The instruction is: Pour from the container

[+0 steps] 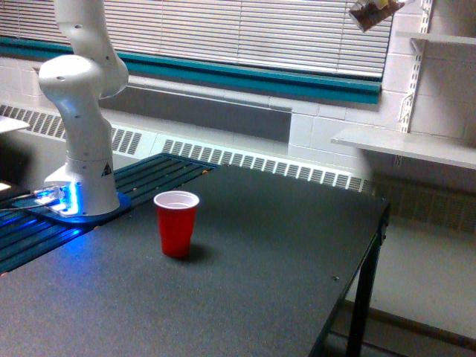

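Nearest us we see the dark table (245, 297), bare across most of its top. On it stands the red cup (177, 222), upright, mouth open, white inside showing; we judge it is set there as the receiver, out in the open so that nothing blocks a pour from above. Behind it, toward the exterior view's left, the arm's white base (80, 160) sits on a blue-lit mount at the table's edge, close enough for the cup to lie in easy reach. Farther back run the radiator grille (260, 162), the window blinds (245, 33) and a wall shelf (405, 143). At the very top, toward the exterior view's right, we spot the container (374, 12), clear with brown bits inside, tilted, high and well apart from the cup. The gripper is out of frame, so we cannot tell its grasp. We judge the pour has not yet begun.
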Controlling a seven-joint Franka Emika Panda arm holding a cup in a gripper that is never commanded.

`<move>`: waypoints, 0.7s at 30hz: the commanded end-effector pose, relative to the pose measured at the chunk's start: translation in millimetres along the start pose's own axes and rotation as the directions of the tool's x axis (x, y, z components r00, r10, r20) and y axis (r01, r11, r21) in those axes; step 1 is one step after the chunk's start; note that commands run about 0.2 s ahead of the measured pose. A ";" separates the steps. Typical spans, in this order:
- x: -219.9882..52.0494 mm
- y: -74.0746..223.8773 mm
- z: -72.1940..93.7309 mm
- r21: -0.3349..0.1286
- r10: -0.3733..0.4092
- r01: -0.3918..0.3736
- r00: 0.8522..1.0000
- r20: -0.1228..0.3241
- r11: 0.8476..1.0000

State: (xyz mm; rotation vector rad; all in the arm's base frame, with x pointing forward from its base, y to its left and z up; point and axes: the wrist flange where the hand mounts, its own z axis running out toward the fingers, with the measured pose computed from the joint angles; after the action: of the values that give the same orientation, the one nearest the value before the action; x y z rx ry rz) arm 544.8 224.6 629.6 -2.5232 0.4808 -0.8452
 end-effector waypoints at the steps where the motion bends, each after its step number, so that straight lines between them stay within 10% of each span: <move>1: -23.2 -25.0 -10.6 0.019 -0.044 0.044 0.999 0.000 0.999; 21: -73.0 -19.3 -26.4 -0.018 -0.097 0.097 0.995 0.014 0.995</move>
State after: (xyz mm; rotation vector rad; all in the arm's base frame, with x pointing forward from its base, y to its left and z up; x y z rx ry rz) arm 499.1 268.9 622.7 -2.5762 0.3670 -0.8550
